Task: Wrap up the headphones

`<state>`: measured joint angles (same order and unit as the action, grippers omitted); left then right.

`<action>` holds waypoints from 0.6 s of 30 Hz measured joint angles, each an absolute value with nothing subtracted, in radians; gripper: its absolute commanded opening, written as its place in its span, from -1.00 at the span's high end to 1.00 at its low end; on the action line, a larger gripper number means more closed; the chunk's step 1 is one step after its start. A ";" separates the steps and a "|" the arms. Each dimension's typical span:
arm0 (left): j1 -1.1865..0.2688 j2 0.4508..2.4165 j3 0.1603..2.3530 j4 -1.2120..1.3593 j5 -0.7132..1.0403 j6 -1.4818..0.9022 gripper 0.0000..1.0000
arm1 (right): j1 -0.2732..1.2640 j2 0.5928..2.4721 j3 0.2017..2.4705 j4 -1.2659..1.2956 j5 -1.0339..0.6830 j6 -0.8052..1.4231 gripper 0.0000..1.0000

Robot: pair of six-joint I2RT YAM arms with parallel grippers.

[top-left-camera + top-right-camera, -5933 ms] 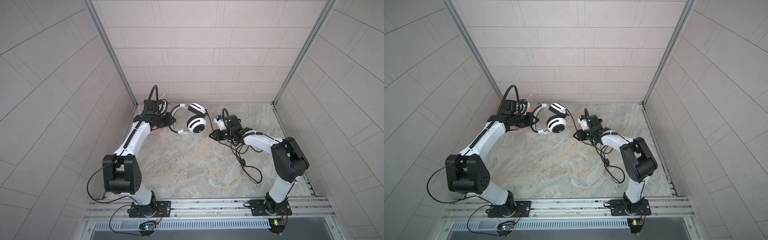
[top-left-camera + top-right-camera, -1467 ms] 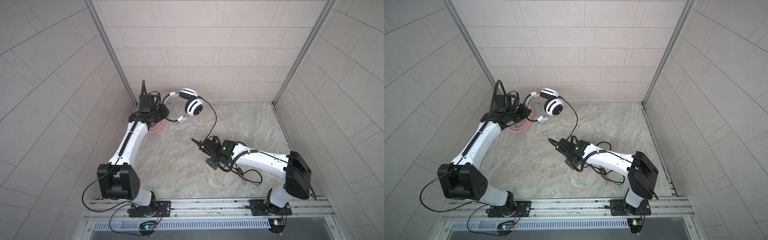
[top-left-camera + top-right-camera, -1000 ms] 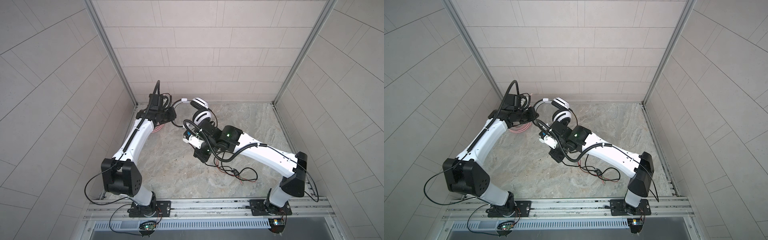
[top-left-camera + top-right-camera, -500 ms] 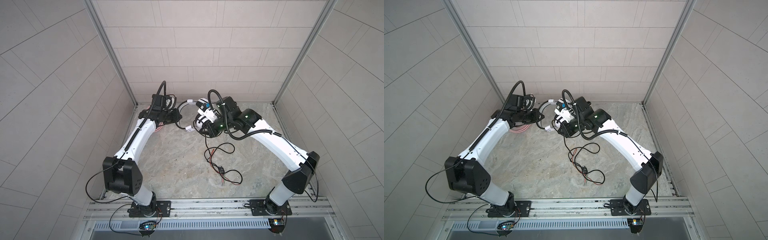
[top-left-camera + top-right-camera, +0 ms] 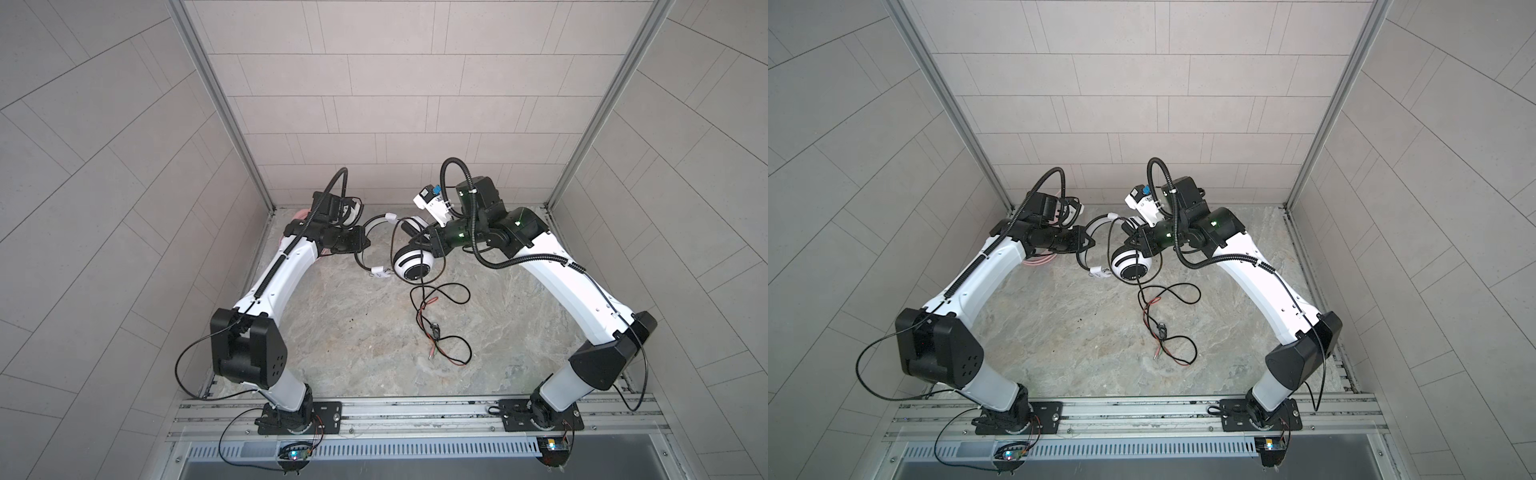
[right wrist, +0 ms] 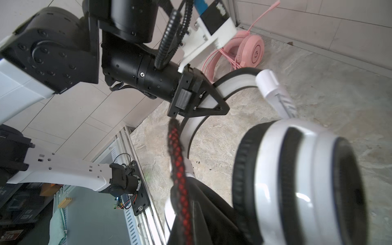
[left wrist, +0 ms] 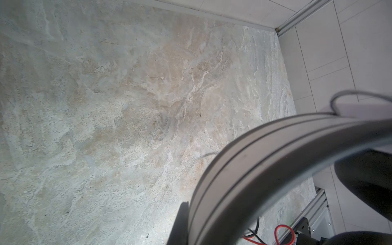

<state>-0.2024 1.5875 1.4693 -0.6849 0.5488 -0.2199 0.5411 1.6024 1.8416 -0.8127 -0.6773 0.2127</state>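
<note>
Right wrist view: left fingers (image 6: 221, 107) clamp the white-and-black headset (image 6: 297, 180) aloft at 12 o'clock on the bench (image 6: 318, 84); right fingers (image 5: 436, 245), pinching its cable (image 6: 180, 169), just swung up from 6 o'clock, finishing a loop.

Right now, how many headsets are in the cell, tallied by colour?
white-and-black headset: 1
pink headset: 1
Total: 2
</note>
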 measured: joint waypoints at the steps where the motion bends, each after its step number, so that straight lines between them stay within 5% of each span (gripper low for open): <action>1: -0.202 1.588 1.469 -0.688 0.548 -0.210 1.00 | 0.525 1.600 1.841 -0.813 -0.682 0.214 1.00; 18: -0.204 1.444 1.398 -0.624 0.513 -0.155 1.00 | 0.337 1.488 1.697 -0.846 -0.809 0.243 0.97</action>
